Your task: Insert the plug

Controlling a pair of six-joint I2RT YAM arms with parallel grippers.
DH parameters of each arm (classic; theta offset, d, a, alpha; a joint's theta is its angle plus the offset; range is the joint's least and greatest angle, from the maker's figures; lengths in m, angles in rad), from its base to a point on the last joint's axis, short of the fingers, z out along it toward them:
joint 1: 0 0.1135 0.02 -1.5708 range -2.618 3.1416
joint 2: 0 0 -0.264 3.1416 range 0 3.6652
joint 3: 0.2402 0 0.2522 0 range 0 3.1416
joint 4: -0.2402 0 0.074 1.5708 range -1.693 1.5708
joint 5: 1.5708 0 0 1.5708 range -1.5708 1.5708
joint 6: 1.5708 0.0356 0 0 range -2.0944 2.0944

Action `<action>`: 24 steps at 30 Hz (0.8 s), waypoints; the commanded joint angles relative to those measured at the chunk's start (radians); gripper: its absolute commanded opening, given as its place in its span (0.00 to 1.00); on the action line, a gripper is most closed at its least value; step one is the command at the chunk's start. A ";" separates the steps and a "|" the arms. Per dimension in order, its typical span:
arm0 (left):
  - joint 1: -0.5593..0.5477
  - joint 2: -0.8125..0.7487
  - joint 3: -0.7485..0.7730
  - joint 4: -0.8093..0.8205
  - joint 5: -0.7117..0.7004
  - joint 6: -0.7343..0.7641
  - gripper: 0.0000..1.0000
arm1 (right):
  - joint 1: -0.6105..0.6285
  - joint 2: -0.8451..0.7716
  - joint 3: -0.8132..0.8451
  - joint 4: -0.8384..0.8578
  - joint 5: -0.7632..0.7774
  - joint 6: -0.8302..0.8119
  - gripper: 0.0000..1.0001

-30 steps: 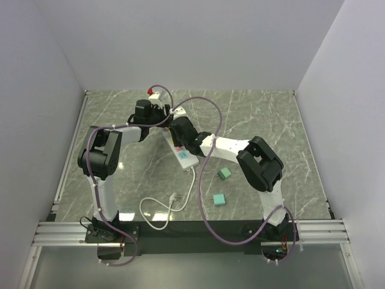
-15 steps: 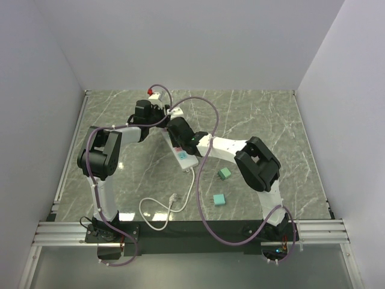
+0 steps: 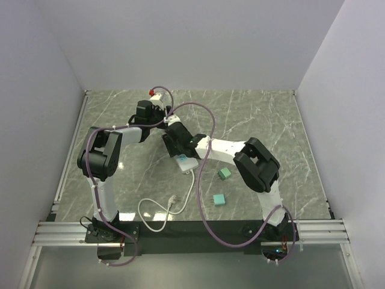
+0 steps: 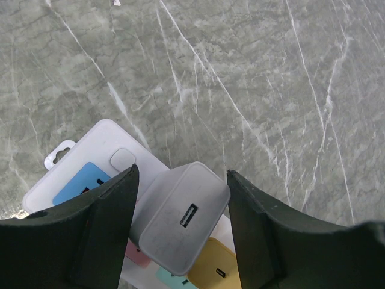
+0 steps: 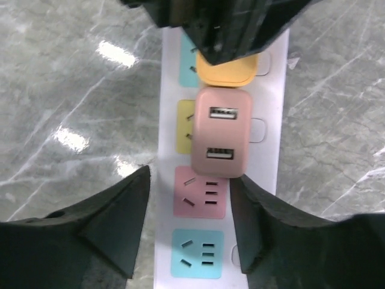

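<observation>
We see the left hand (image 4: 180, 174) closed on the white plug (image 4: 180, 220), a finger against each side, holding it at the far end of the power strip (image 4: 96, 150), which lies left of the middle of the bench (image 3: 264, 114). We cannot tell whether its prongs are seated. The right hand (image 5: 189, 180) hangs wide open over the strip, holding nothing, its fingers flanking a pink adapter (image 5: 221, 132) plugged in just beside a yellow adapter (image 5: 228, 72).
</observation>
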 commanded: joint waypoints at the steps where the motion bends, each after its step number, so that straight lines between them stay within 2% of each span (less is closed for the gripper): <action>1: -0.029 -0.031 -0.009 -0.058 0.011 0.000 0.65 | 0.016 -0.064 -0.029 -0.056 -0.021 -0.017 0.65; 8: -0.024 -0.060 -0.019 -0.039 -0.041 -0.019 0.68 | 0.015 -0.243 -0.156 -0.034 0.053 -0.014 0.72; 15: -0.001 -0.106 -0.032 0.008 -0.067 -0.049 0.82 | 0.016 -0.470 -0.344 -0.016 0.096 0.019 0.76; 24: 0.017 -0.248 -0.087 0.057 -0.173 -0.071 0.91 | -0.011 -0.628 -0.578 -0.090 0.200 0.180 0.77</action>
